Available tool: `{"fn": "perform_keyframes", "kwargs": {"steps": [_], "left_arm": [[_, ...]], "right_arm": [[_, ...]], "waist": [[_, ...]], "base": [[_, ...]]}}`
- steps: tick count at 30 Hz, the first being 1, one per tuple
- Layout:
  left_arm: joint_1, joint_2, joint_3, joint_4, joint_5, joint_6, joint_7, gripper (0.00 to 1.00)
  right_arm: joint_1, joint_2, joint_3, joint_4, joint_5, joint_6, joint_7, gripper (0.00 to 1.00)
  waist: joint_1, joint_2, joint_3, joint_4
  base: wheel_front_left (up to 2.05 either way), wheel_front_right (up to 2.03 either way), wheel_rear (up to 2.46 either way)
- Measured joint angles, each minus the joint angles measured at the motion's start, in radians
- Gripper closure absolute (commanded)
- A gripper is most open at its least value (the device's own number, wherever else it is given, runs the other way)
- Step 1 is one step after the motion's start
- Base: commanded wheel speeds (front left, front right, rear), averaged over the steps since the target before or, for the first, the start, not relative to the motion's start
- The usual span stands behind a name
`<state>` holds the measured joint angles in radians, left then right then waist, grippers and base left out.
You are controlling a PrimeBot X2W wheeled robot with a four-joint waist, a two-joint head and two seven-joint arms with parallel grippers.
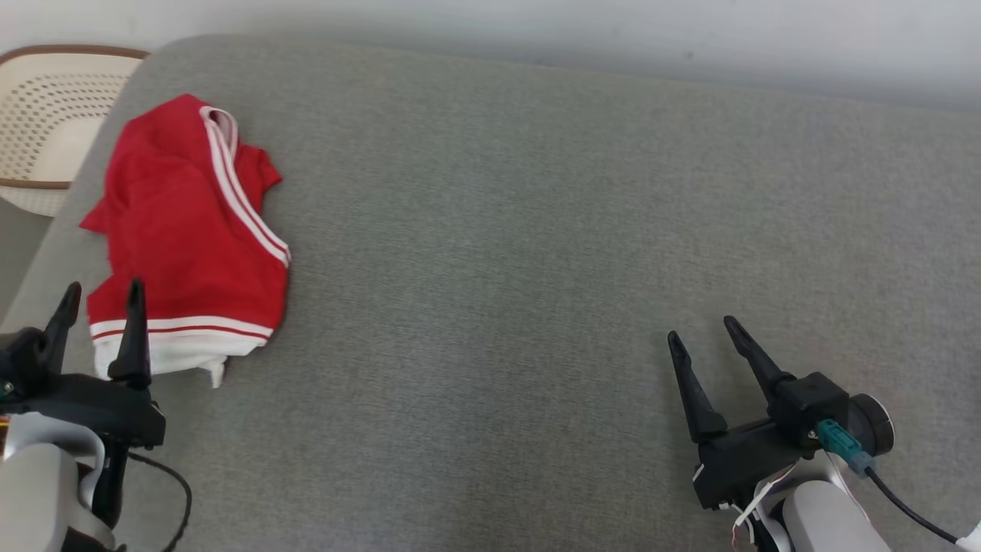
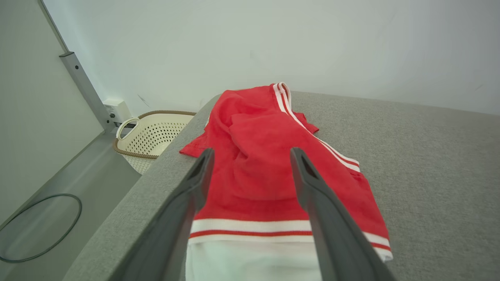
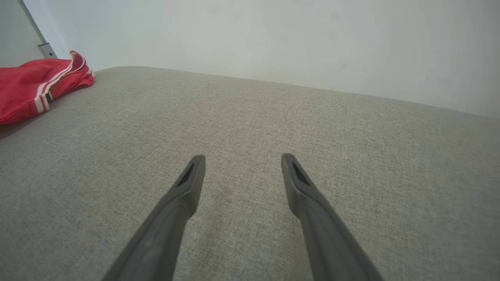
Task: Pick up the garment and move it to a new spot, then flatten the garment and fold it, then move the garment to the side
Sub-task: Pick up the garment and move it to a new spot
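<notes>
Upper left of head view: basket [image 1: 38,123], just beside the grey pad [image 1: 498,230] edge. Garment [image 1: 184,230], red w/ white stripes, lies bunched at frame left, near that edge. Left gripper [image 1: 105,285], lower left, fingers apart, empty, by the white hem. Right gripper [image 1: 700,328], lower right, apart, empty, well away. Risk: a shallow pinch catches one layer only, so the cloth drags or slips off twd the basket.

A grey fabric-covered worktop [image 1: 536,230] runs back to a plain pale wall [image 2: 273,39]. Beside its left edge, a cream perforated basket [image 2: 152,136] with a brown rim stands on the grey floor [image 2: 90,175].
</notes>
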<state>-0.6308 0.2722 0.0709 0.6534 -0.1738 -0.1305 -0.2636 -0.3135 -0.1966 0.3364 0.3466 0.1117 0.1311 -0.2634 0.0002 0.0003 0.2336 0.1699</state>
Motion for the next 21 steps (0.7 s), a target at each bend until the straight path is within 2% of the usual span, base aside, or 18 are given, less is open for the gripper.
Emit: {"fn": "perform_keyframes", "kwargs": {"steps": [4, 9, 12, 19, 20, 21], "left_arm": [[-0.035, 0.044, -0.077, 0.047, -0.100, 0.000, 0.000, 0.00], [-0.060, 0.075, -0.108, 0.124, -0.178, 0.000, 0.000, 0.00], [-0.081, 0.077, -0.113, 0.153, -0.239, 0.000, 0.000, 0.00], [-0.092, 0.092, -0.203, 0.183, -0.372, 0.000, 0.000, 0.00], [-0.093, 0.096, -0.212, 0.189, -0.394, 0.000, 0.000, 0.01], [-0.095, 0.099, -0.223, 0.194, -0.403, 0.000, 0.000, 0.19]], "right_arm": [[-0.002, -0.009, -0.005, -0.003, 0.001, 0.000, 0.000, 0.00], [-0.006, -0.022, -0.015, -0.009, 0.001, 0.000, 0.000, 0.00], [-0.011, -0.023, -0.021, -0.013, 0.001, 0.000, 0.000, 0.00], [-0.025, -0.018, -0.026, -0.016, 0.001, 0.000, 0.000, 0.00], [-0.025, -0.017, -0.028, -0.016, 0.001, 0.000, 0.000, 0.00], [-0.025, -0.017, -0.029, -0.016, 0.001, 0.000, 0.000, 0.00]], "waist": [[0.0000, 0.0000, 0.024, -0.032], [-0.0001, 0.0000, 0.047, -0.065], [-0.0001, -0.0002, 0.060, -0.082], [-0.0001, -0.0002, 0.089, -0.119], [-0.0001, -0.0002, 0.093, -0.123], [-0.0001, -0.0001, 0.097, -0.127]], "base": [[0.00, 0.00, 0.00], [0.00, 0.00, 0.00], [0.00, 0.00, 0.00], [0.00, 0.00, 0.00], [0.00, 0.00, 0.00], [0.00, 0.00, 0.00]]}}
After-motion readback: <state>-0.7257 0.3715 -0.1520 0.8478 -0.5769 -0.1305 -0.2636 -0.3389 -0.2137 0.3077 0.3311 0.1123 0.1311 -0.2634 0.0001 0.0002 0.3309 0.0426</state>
